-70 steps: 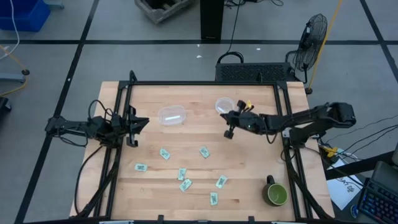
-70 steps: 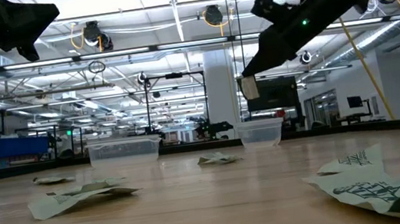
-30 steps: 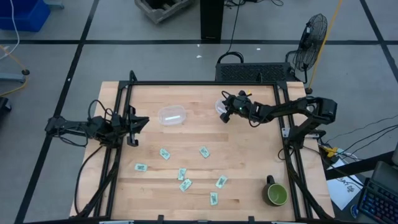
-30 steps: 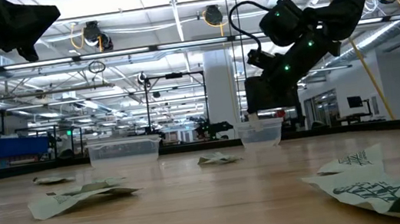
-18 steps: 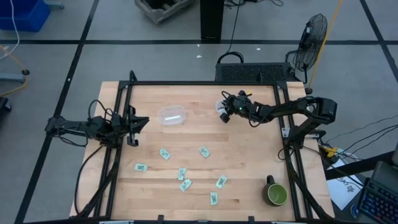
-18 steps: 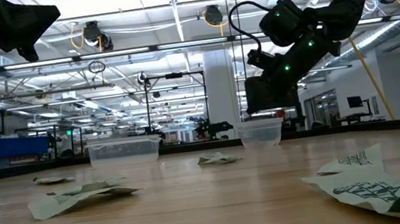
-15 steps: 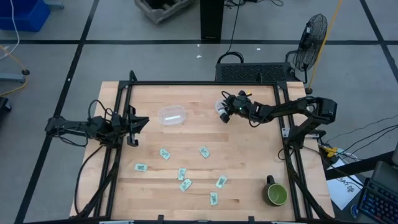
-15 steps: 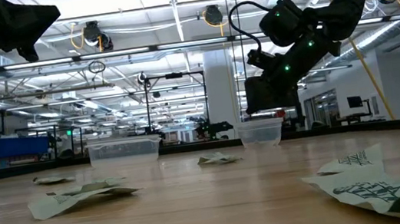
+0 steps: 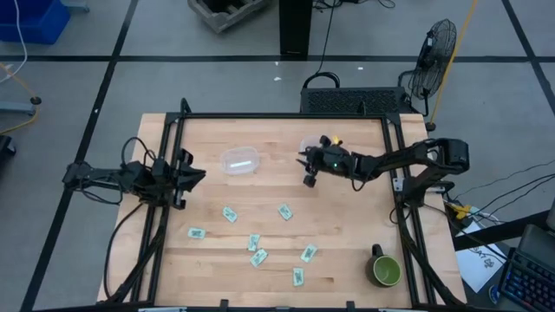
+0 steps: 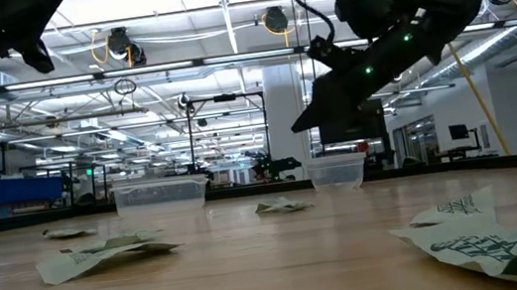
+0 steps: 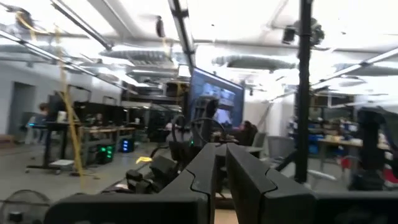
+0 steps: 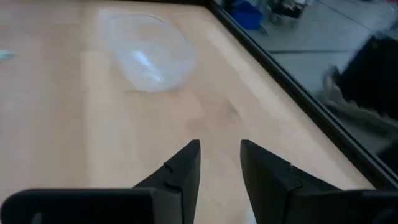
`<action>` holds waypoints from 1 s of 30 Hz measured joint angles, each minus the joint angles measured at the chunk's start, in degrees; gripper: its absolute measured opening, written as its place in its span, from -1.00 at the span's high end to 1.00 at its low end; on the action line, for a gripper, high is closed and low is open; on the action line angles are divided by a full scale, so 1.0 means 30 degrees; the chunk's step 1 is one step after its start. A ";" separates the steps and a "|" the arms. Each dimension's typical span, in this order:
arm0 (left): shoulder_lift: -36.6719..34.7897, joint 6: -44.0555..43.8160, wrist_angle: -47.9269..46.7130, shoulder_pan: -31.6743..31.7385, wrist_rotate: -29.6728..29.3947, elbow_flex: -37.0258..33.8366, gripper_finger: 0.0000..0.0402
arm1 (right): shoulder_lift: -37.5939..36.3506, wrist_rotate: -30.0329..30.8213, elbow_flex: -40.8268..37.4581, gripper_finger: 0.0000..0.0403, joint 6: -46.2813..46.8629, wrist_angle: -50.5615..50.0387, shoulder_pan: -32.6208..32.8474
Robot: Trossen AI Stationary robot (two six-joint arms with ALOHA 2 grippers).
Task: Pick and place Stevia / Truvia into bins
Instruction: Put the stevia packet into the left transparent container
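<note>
Where the high view looks down, the right gripper (image 9: 308,171) hangs over bare wood beside the round cup (image 9: 310,146), seven sachets (image 9: 259,257) lie scattered nearer the front edge, and the left gripper (image 9: 192,174) waits at the left rail. Through the right wrist view, its empty fingers (image 12: 180,171) stand slightly apart, facing the oval tub (image 12: 151,51); the left wrist view shows that arm's fingers (image 11: 208,171) nearly together.

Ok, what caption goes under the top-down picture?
Right tool hangs beside the round cup; seven sachets wait on the table.
</note>
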 joint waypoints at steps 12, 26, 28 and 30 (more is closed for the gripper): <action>0.2880 0.0441 0.2521 0.0000 -0.0834 0.0000 0.79 | -0.0136 -0.0019 -0.0007 0.41 -0.3976 -0.0098 0.5817; 0.6075 -0.0417 0.3737 0.0000 -0.1511 0.0318 0.59 | -0.0136 0.0734 -0.0007 0.35 -0.4671 -0.0724 1.0439; 0.6897 -0.0590 0.3759 0.0000 -0.1511 0.0756 0.46 | -0.0136 0.1111 -0.0007 0.35 -0.4658 -0.0713 1.0642; 0.7950 -0.0868 0.3752 0.0000 -0.1466 0.1295 0.34 | -0.0136 0.1105 -0.0007 0.34 -0.4658 -0.0526 1.0739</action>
